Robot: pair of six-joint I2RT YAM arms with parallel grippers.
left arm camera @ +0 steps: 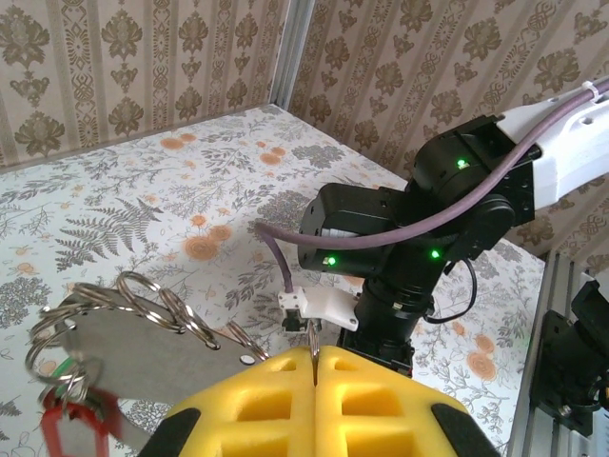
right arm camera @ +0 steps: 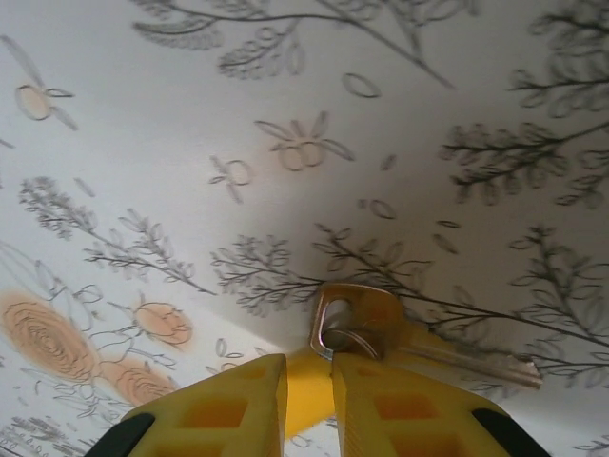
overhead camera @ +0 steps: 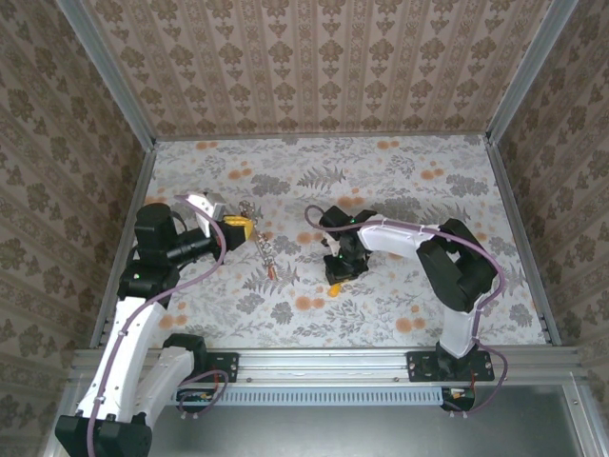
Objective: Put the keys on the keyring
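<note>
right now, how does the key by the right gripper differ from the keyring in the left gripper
The key lies flat on the table; the keyring is pinched in the shut left gripper. The key is a single piece by a yellow tag; the keyring has several loops and a red tag. Both are metal.
</note>
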